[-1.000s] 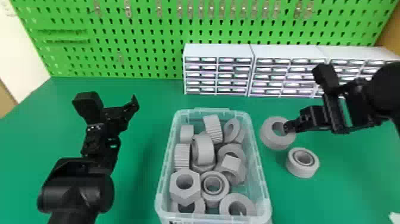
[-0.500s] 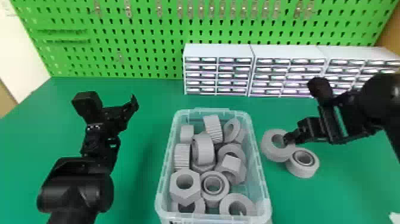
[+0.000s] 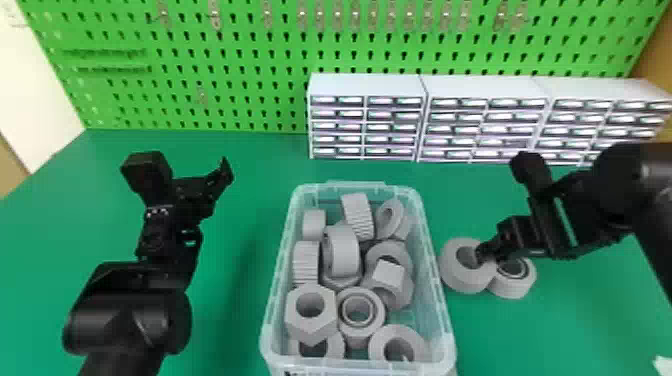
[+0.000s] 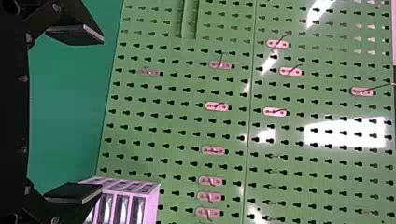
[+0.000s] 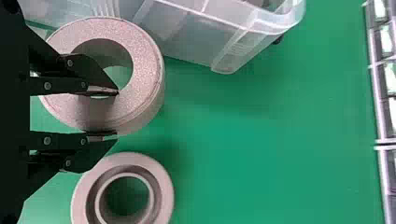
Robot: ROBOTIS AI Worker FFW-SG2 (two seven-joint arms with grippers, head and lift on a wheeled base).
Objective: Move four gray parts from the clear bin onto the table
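In the head view my right gripper (image 3: pixel 483 253) is shut on the wall of a thick gray ring (image 3: pixel 452 272), right of the clear bin (image 3: pixel 442 320). Its grip shows too in the right wrist view, where the gripper (image 5: pixel 105 113) has one finger inside the hole of the ring (image 5: pixel 144 56) and the other outside its rim. Close beside it, a gray bearing (image 3: pixel 522 288) lies on the green table. Several gray nuts, gears and rings fill the bin. Parked left of the bin, my left gripper (image 3: pixel 190 167) is open and holds nothing; the left wrist view shows that gripper (image 4: pixel 88 114) too.
White drawer cabinets (image 3: pixel 367 85) stand along the back, before a green pegboard (image 3: pixel 250 60). Bare green table (image 3: pixel 240 240) lies between the left arm and the bin, and more (image 3: pixel 565 325) in front of the right arm.
My right gripper and the gray ring have moved nearer in the head view, down along the bin's side, and the ring now overlaps the bearing's left edge there. The left arm has stayed still.
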